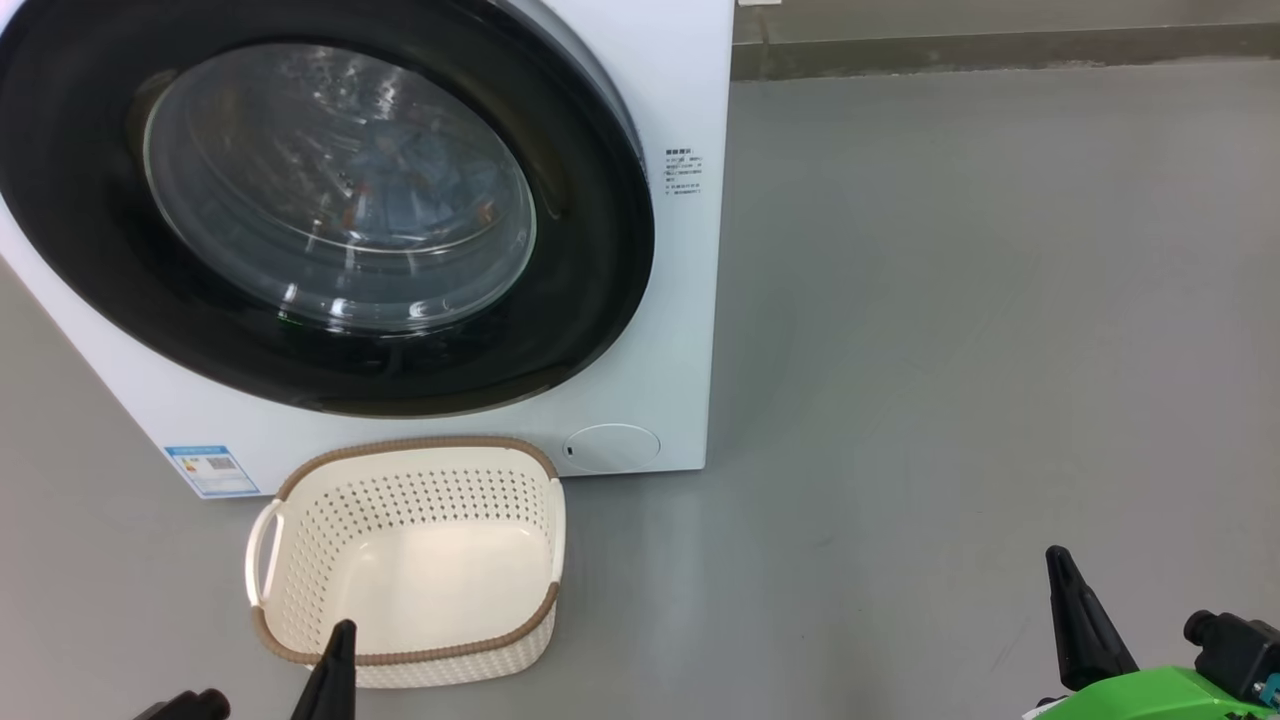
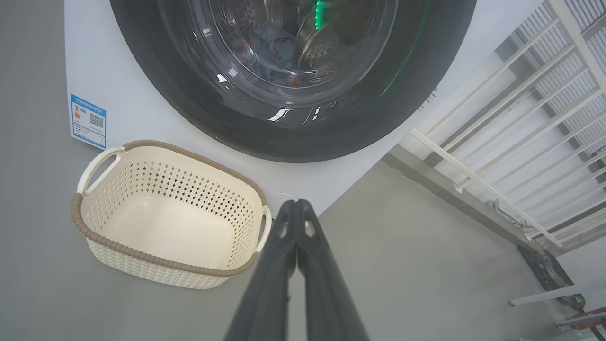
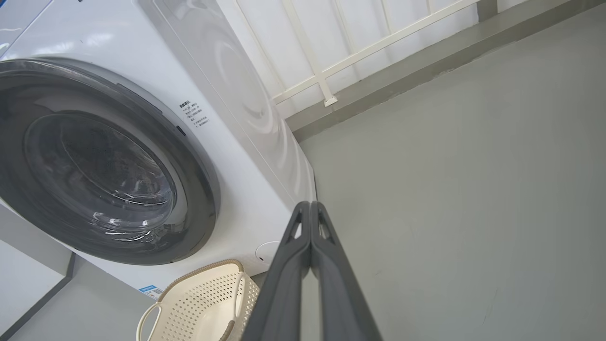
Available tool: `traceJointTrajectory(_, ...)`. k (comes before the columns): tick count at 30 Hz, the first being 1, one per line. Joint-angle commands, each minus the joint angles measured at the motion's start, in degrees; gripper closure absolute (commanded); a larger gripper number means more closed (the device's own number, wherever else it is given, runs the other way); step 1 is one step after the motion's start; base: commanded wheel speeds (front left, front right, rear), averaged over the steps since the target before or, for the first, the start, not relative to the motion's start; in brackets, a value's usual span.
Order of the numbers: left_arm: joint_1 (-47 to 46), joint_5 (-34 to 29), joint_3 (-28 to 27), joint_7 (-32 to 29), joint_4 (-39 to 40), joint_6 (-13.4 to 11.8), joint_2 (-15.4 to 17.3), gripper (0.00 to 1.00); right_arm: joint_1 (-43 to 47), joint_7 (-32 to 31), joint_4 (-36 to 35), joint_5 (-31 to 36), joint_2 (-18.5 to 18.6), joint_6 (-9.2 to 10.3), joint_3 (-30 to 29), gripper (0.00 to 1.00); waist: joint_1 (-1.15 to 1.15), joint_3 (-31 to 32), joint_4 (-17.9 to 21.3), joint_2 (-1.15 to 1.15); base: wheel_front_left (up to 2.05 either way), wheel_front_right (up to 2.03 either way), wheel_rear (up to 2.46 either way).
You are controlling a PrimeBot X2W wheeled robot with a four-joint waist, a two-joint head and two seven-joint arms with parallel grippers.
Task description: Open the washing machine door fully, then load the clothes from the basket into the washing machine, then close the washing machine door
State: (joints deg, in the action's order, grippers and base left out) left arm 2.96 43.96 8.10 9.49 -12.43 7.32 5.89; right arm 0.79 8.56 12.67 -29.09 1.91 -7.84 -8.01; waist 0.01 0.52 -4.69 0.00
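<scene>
The white washing machine [image 1: 690, 300] stands ahead with its black-rimmed door [image 1: 590, 300] lying flat against the front. Through the glass window I make out light-blue clothes [image 2: 277, 52] inside the drum. The cream basket [image 1: 410, 560] sits on the floor below the door with nothing in it. My left gripper [image 1: 340, 640] is in the air short of the basket, fingers pressed together and holding nothing; the left wrist view shows this gripper [image 2: 297, 203] shut. My right gripper [image 1: 1062, 565] hangs over bare floor at the lower right, and its own wrist view shows it [image 3: 310, 206] shut and holding nothing.
Grey floor [image 1: 950, 350] spreads to the right of the machine. A white railing [image 3: 326, 71] and a low grey ledge [image 1: 1000, 45] run behind it. A round cap [image 1: 610, 447] sits in the machine's lower corner, a blue label [image 1: 210, 470] at the other.
</scene>
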Motion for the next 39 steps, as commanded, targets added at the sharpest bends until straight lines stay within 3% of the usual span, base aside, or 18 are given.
traceJointTrajectory(1, -2.82, 1.57, -1.38, -0.55, 1.04, 0.05, 0.54, 1.0, -2.5, -0.62, -1.18, -2.01, 0.52, 0.11, 0.52, 1.0, 0.0, -0.02, 0.09, 0.0, 0.0, 0.0, 0.0)
traceJointTrajectory(39, -5.53, 22.85, -6.36, -6.66, -0.07, 0.1, -0.41, 1.0, -4.47, -6.98, -0.07, -28.94, 0.72, 0.22, 0.95, 1.0, -0.01, -0.32, 2.12, 0.0, 0.0, 0.0, 0.0)
